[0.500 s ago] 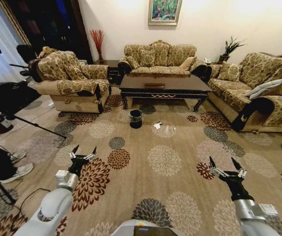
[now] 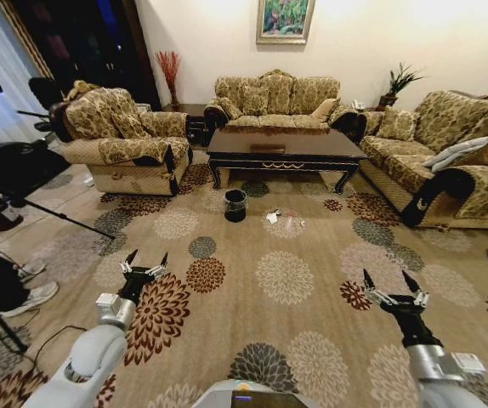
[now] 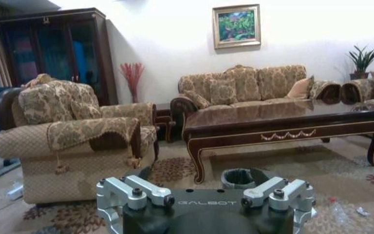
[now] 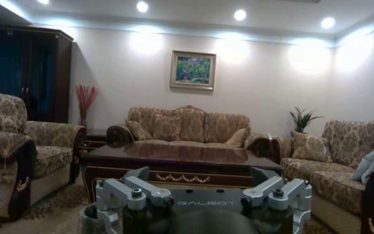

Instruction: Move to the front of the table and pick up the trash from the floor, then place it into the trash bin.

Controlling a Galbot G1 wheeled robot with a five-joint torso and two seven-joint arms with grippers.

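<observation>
Both grippers hang low over the tan flower-medallion carpet (image 2: pixel 312 246), empty, fingers spread wide: the left gripper (image 2: pixel 145 260) and the right gripper (image 2: pixel 391 281). Well ahead of them, just before the long glossy dark-brown coffee table (image 2: pixel 283 146), lies the trash (image 2: pixel 285 220): a clear plastic bottle and a white folded paper piece. The small round black bin with clear liner (image 2: pixel 235 205) stands beside them, nearer the table's left leg. Each wrist body reads "GALBOT".
</observation>
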